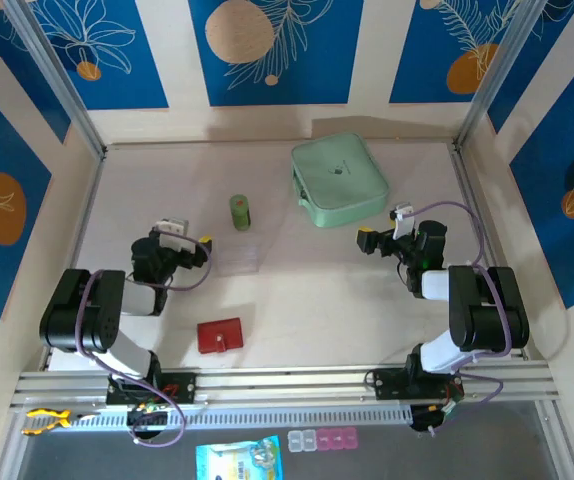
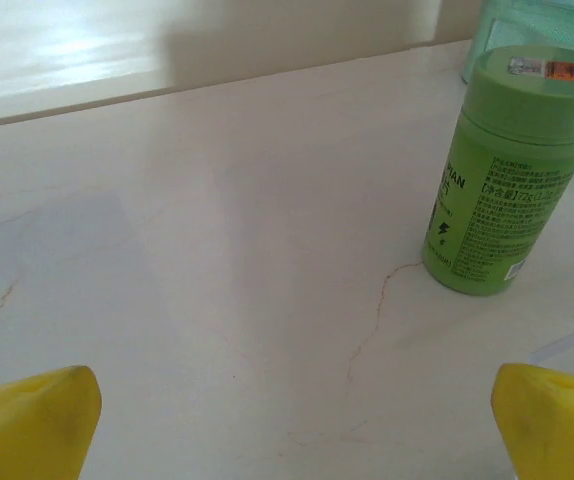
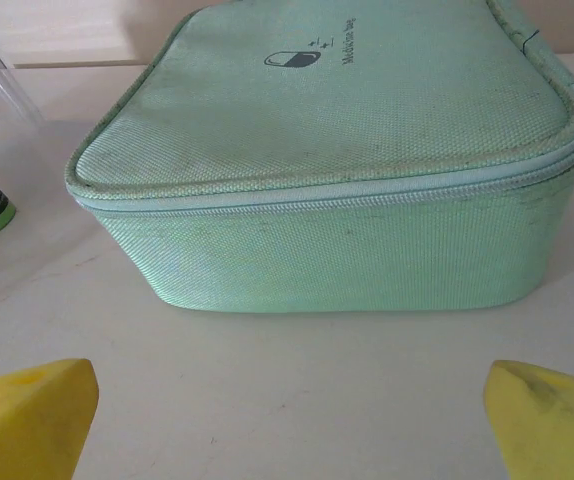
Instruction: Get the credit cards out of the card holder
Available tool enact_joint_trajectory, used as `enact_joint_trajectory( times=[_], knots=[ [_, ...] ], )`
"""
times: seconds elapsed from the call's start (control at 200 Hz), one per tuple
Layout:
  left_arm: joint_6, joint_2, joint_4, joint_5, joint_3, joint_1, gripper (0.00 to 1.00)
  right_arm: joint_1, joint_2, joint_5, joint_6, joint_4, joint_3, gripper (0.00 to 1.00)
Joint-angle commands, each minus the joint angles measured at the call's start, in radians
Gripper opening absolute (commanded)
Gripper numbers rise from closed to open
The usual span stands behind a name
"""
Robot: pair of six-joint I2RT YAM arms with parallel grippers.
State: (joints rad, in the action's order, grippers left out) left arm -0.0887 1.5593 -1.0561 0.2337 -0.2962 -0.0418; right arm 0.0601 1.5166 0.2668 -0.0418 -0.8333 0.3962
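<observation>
Card holder (image 1: 219, 336), red, closed flat on table (image 1: 297, 300) by the near edge, well apart from left gripper (image 1: 203, 244) and right gripper (image 1: 368, 240), both spread wide and empty; hazard: thin booklet likely skids under a one-sided pinch, hidden cards never reached.

The card holder (image 1: 219, 335) lies near the table's (image 1: 317, 300) front edge, the bottle (image 1: 240, 211) behind it, the pouch (image 1: 338, 181) farther right.

Pale marbled table (image 1: 297, 300) enclosed by cream walls (image 1: 177, 60) bearing blue floral panels (image 1: 267, 50).
</observation>
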Motion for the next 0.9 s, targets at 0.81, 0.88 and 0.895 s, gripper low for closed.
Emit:
enact_joint_trajectory(
  times=[0.81, 0.88, 0.895],
  knots=[
    [0.050, 0.004, 0.126, -0.181, -0.080, 0.007, 1.00, 0.004, 0.001, 0.024, 0.010, -0.026, -0.010, 0.99],
    [0.050, 0.004, 0.123, -0.180, -0.081, 0.006, 1.00, 0.004, 0.001, 0.024, 0.011, -0.027, -0.010, 0.99],
    [0.050, 0.003, 0.123, -0.180, -0.080, 0.007, 1.00, 0.004, 0.001, 0.023, 0.011, -0.026, -0.010, 0.99]
  ],
)
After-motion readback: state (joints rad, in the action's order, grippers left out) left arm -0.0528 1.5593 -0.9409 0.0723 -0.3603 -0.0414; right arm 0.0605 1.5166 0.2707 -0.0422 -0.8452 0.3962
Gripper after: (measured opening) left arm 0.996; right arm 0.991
